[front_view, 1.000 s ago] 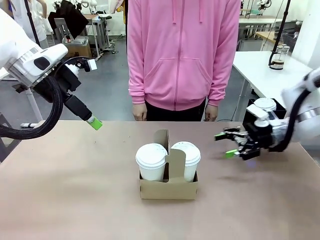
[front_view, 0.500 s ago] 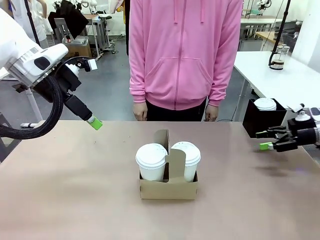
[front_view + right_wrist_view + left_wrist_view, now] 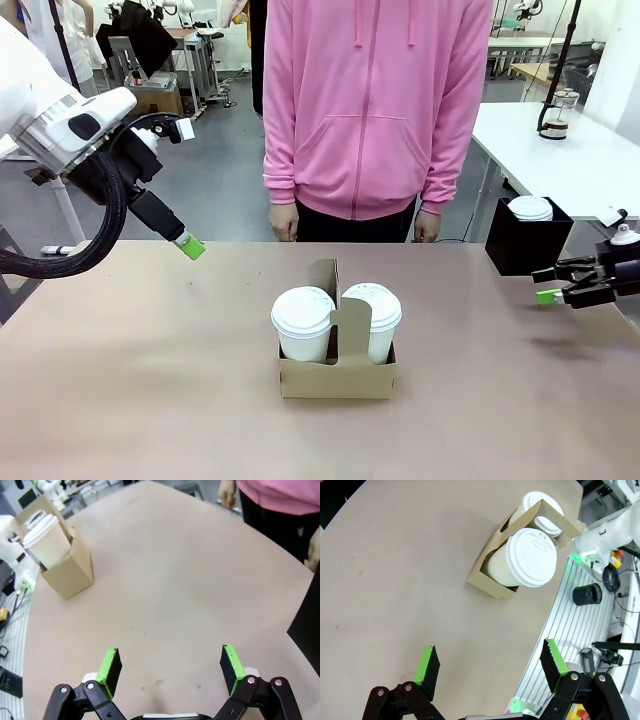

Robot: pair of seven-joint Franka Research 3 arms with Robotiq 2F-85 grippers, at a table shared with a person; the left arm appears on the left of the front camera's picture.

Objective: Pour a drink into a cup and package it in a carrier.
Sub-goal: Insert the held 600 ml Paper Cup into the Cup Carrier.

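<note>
Two lidded white cups (image 3: 303, 323) are seen seated side by side in the slots of a brown cardboard carrier (image 3: 337, 378), one on either side of its upright handle tab, near the middle of the worktop (image 3: 150, 400). The packaging step is judged to be done, or nearly so; whether drink has been poured into the cups cannot be told, since both are closed by white lids. A glass press pot (image 3: 556, 113) with dark liquid low in it is left on a white table well behind, to the right. A black box (image 3: 520, 240) at the worktop's far right edge is shown holding white lids. The left pincer (image 3: 490, 672) is held well apart from the carrier, above the worktop's left side, its green pads (image 3: 427, 665) spread wide with nothing between them. The right pincer (image 3: 170, 670) is likewise parted and empty, poised at the right edge near the black box. A person in a pink hooded top (image 3: 375, 100) is pictured standing at the far side, hands down at the sides. Little appears to be left beyond a possible handover of the carrier.
</note>
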